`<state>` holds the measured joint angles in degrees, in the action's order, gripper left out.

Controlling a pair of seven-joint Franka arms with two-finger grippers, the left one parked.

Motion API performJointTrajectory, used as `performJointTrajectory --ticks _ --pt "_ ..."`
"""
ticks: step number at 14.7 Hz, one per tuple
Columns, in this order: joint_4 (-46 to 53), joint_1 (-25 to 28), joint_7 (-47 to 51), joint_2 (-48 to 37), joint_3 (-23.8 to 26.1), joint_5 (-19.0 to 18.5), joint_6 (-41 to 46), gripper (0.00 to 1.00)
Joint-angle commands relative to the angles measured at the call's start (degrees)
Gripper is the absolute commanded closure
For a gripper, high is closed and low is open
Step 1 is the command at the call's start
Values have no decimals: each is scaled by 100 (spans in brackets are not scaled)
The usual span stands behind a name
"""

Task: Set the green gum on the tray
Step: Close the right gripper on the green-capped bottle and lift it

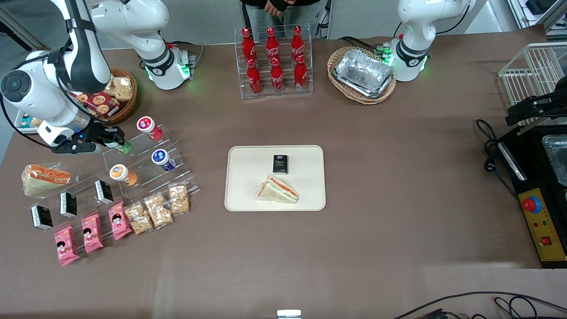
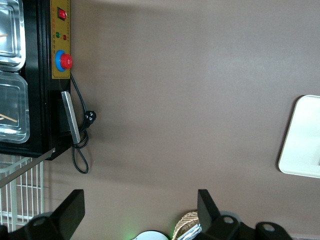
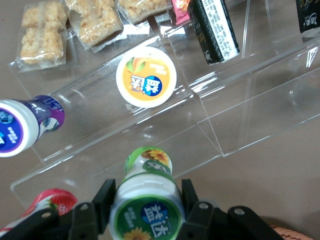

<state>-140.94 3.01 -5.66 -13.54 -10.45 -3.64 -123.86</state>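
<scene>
Gripper (image 3: 145, 202) clamped on green gum (image 3: 146, 200), fingers (image 3: 104, 197) flanking the bottle just under the white cap; front view puts gripper (image 1: 116, 142) and gum (image 1: 126, 147) at the upper step of the clear acrylic stand (image 1: 146, 166), toward the working arm's end of the table. Cannot tell whether the bottle base rests on the step or is already clear of it.

Handling, as a guess: small rigid plastic bottle, light, smooth round wall, so prone to twisting or slipping in flat pads. Hold across the body just below the lid looks right; lid shoulder gives a stop against sliding down. No crush risk expected at modest force.

Neighbours close: blue gum bottle (image 3: 25, 125), orange gum bottle (image 3: 146, 77) one step lower, red gum bottle (image 3: 42, 205) just beside the gripper. Straight lift advisable before any sideways travel, to avoid knocking them or catching the stand's edge.

Tray (image 1: 248, 195) near table centre, well apart from the stand, already carrying a wrapped sandwich (image 1: 278, 189) and a small black box (image 1: 280, 164). Bare tray surface beside both for the drop.
</scene>
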Motion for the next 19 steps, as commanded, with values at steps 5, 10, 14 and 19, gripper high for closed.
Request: performJointTrajectory --ticks 5,10,14,19 --pt "1723 15 -340 -352 8 -23 2221 74" --pt "2965 42 413 -325 665 205 3569 74" --pt "3178 51 1871 -308 1640 749 3887 74" --pt "2871 51 3350 166 2827 1120 2932 74"
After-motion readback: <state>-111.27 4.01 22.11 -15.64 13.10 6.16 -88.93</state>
